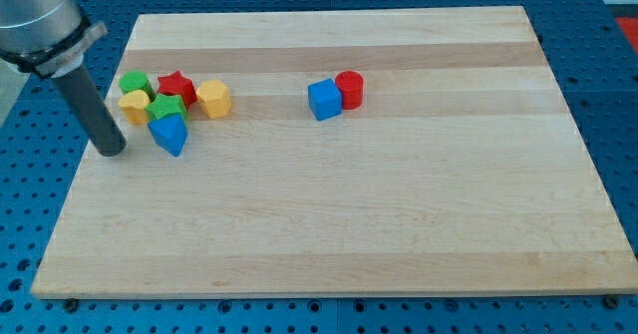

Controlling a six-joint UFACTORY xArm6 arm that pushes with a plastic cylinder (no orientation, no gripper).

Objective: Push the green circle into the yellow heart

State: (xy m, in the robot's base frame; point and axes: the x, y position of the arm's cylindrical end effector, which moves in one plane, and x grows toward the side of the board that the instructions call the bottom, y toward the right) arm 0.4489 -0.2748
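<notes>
— Found my tip (113,152) where?
— Down on the pale wooden surface (399,224), at the view's left of the cluster, touching nothing.
— Pincer spread or pressed together?
— Could not tell: saw only a bare dark rod, no pincer.
— Located the round green block (135,82)?
— Above my tip, slightly to the view's right, apparently touching the yellow heart-like block (134,106) just below it. Judged little left to do.
— Noticed others?
— Right of my tip: blue wedge-like block (169,135) nearest, then green star block (167,108), red star block (177,85), yellow hexagon block (213,98). Well beyond, blue cube (323,100) against red cylinder (350,89).
— Why parked there?
— Probably kept clear to avoid scattering the crowded cluster.
</notes>
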